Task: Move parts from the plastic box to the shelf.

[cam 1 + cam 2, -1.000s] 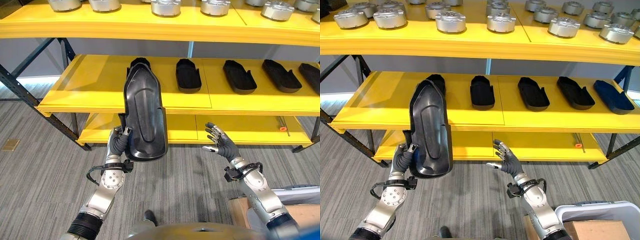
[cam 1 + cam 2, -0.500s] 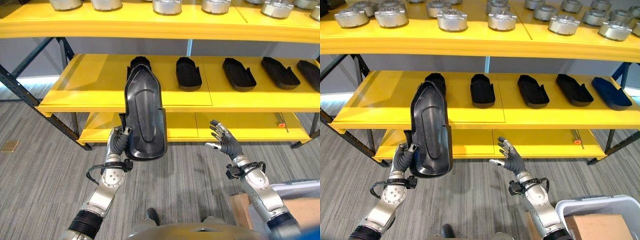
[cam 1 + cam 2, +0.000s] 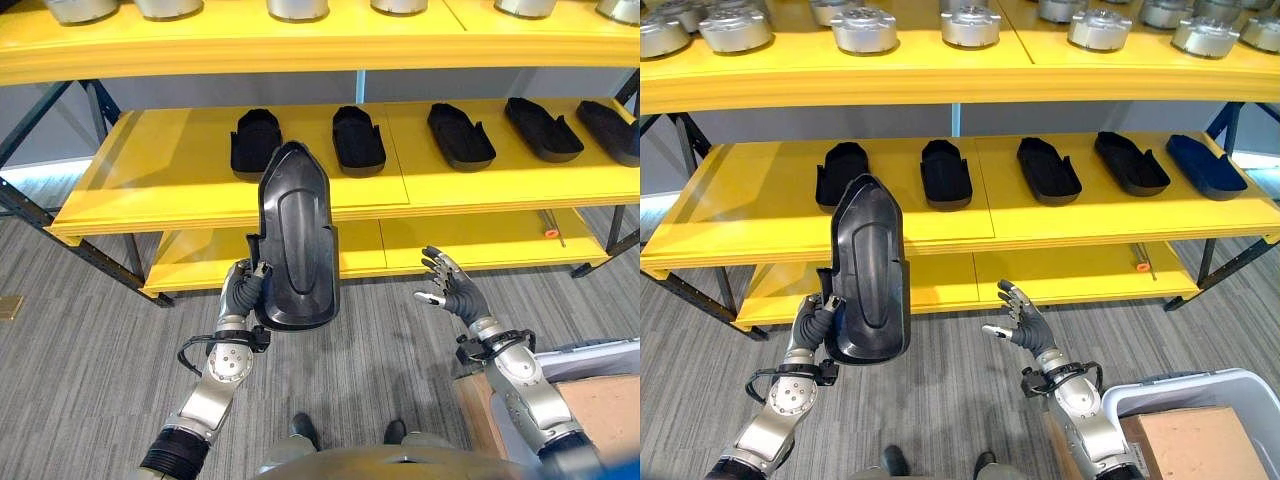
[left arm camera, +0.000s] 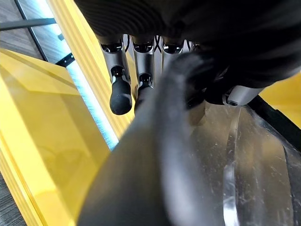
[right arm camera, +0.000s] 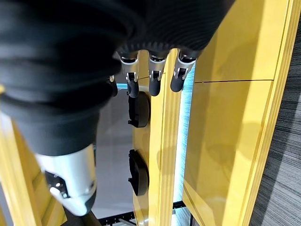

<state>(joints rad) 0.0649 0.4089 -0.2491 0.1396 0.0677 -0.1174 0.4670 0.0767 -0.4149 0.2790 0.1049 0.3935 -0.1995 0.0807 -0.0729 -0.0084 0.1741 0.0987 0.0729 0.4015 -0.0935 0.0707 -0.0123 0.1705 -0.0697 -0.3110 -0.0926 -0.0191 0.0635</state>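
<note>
- The left hand (image 3: 243,291) was curled round the lower left edge of a long black moulded part (image 3: 295,240), thumb on its face and fingers behind it, as the left wrist view also showed (image 4: 121,92).
- The black moulded part stood upright above those fingers, its pointed end up and its rounded end just beside the thumb, in front of the yellow shelf's (image 3: 180,205) middle board and not resting on it.
- The right hand (image 3: 455,295) hovered well apart from the part, fingers straight and spread, holding nothing; in its wrist view the fingers (image 5: 154,77) pointed toward the shelf.
- Beyond the fingertips of both hands, five matching black parts lay in a row on the middle board, the nearest (image 3: 256,142) just behind the held part's tip.
- Round silver metal parts (image 3: 864,28) sat in rows on the top board.
- A grey plastic box (image 3: 1185,390) stood near the right wrist, with a brown cardboard piece (image 3: 1190,440) in it.
- A small orange object (image 3: 549,232) lay on the lowest board, past the right fingers.
</note>
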